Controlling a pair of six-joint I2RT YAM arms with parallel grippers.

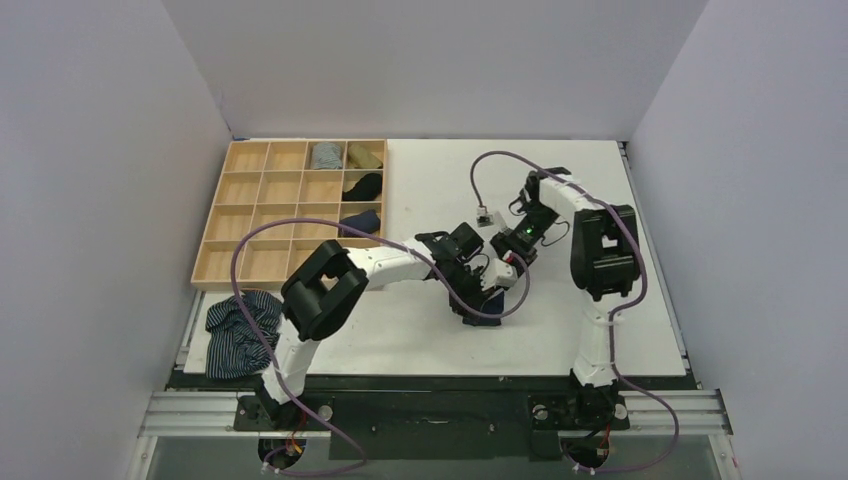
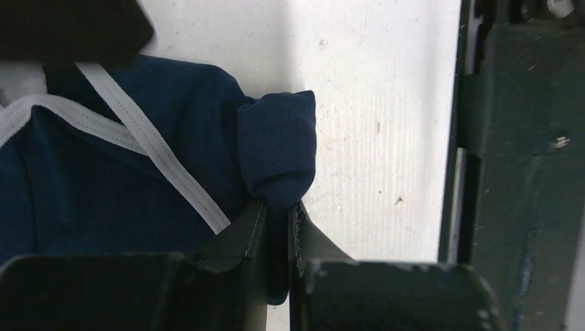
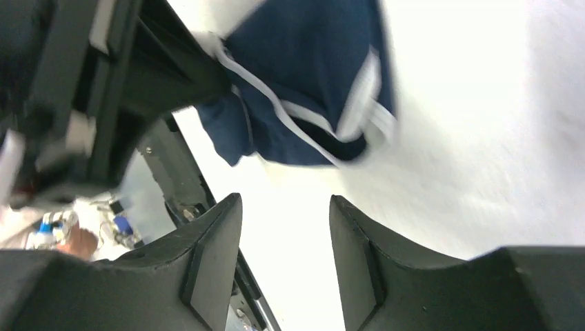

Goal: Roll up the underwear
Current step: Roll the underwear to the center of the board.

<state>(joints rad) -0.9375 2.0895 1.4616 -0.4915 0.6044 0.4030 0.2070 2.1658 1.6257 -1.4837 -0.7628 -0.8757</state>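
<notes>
Navy underwear (image 2: 83,186), white trim: left claw (image 2: 278,205) clenched on one small fold, right claw (image 3: 286,207) released, empty; likely risk is that this thin pinch slips and the roll loosens.

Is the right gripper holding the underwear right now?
No, the right gripper is open and empty, with the underwear lying beyond it.

Wooden divided tray (image 1: 245,190), striped garment (image 1: 240,330) crumpled near its front
</notes>
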